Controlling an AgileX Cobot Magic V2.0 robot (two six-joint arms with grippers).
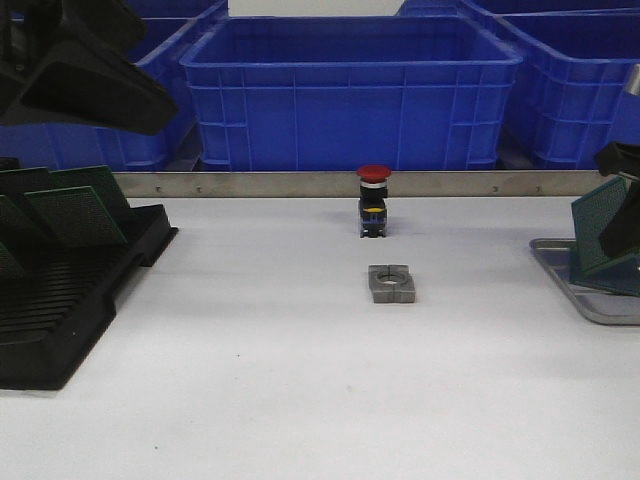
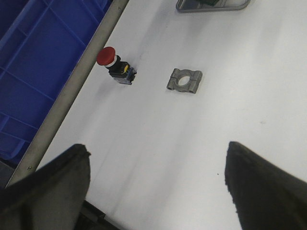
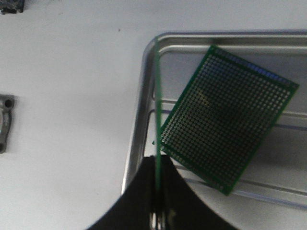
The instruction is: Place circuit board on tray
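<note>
Where the white table [image 1: 300,400] meets its right edge in the front view, a silver tray [image 1: 585,300], and above it the right gripper [image 3: 157,218], fingers pinched on a green circuit board [image 3: 157,96] held edge-on over the tray's rim. Already flat on the ridged tray floor, a second green perforated board [image 3: 225,120], lying askew. Raised at far left, the left gripper [image 2: 156,187], fingers [image 2: 53,191] spread wide with nothing between. Below it, a black slotted rack [image 1: 70,300] with more green boards [image 1: 75,215] leaning in it. Mid-table, a red-capped push button [image 1: 373,200] and, near it, a grey metal clamp block [image 1: 391,283]. Behind, blue bins [image 1: 350,90].
</note>
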